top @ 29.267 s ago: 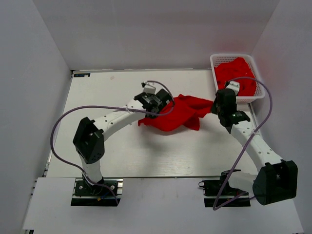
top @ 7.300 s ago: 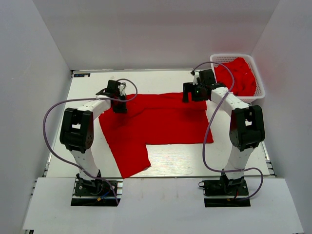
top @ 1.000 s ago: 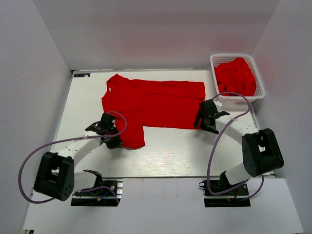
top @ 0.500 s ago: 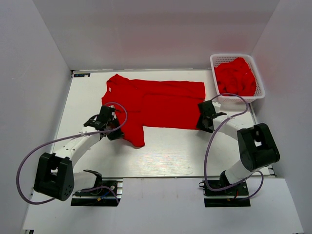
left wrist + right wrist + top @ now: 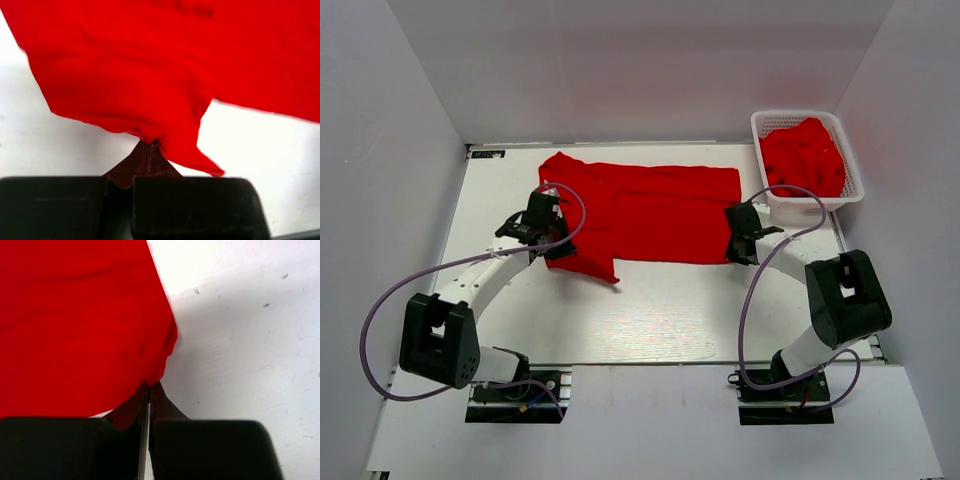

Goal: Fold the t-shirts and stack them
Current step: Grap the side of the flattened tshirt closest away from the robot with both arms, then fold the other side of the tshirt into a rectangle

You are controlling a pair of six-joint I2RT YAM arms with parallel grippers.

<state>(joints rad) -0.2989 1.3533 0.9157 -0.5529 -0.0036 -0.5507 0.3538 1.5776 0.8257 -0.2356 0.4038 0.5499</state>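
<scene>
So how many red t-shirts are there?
1 clearly: the t-shirt spread on the table, held by the left gripper and right gripper. The red heap in the basket may hide several more.

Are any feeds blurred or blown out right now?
Top external: evenly lit, sharp, soft shadows only. Left wrist: left gripper body out of focus, t-shirt oversaturated, table near white-out. Right wrist: right gripper blurred, table specks sharp.

The white counter (image 5: 670, 310) carries one t-shirt (image 5: 650, 210) spread flat toward 12 o'clock and a mesh basket (image 5: 840, 200) at 2 o'clock.
</scene>
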